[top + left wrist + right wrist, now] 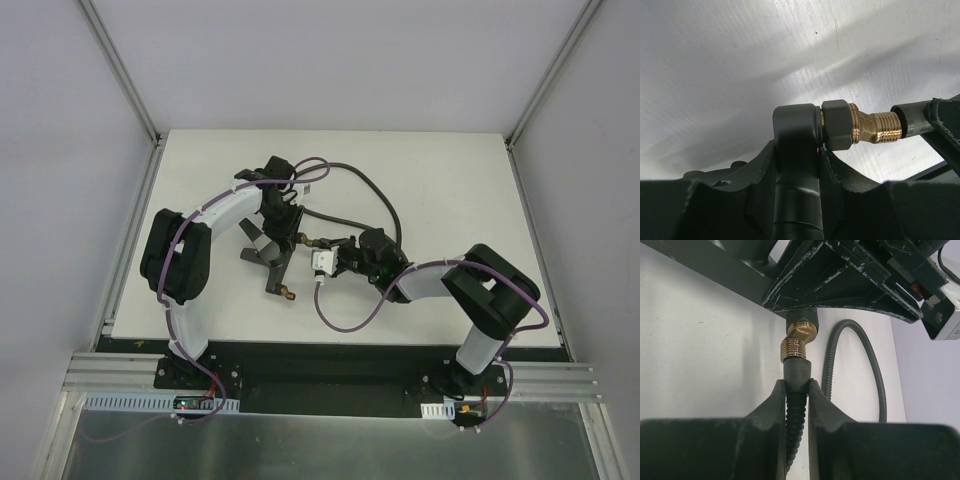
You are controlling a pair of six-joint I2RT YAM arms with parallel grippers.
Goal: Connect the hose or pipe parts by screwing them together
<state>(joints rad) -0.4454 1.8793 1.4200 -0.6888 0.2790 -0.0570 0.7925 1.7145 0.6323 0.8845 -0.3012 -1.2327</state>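
Observation:
My left gripper (797, 150) is shut on the black body of the T-shaped fitting (795, 125), whose brass threaded tip (880, 129) points right. The hose's dark end connector (912, 120) butts against that tip. In the right wrist view my right gripper (796, 385) is shut on the ribbed hose (796, 415) just behind the connector (796, 371), in line with the brass tip (795, 347). From above, the left gripper (278, 248) and right gripper (340, 250) meet at mid-table. The fitting (283, 275) shows a second brass tip near the front, and the hose (385, 205) loops behind.
The white table (450, 190) is bounded by grey walls and metal posts at the back corners. Purple cables (345, 320) hang from both arms. A black base plate and aluminium rail (330, 380) run along the near edge.

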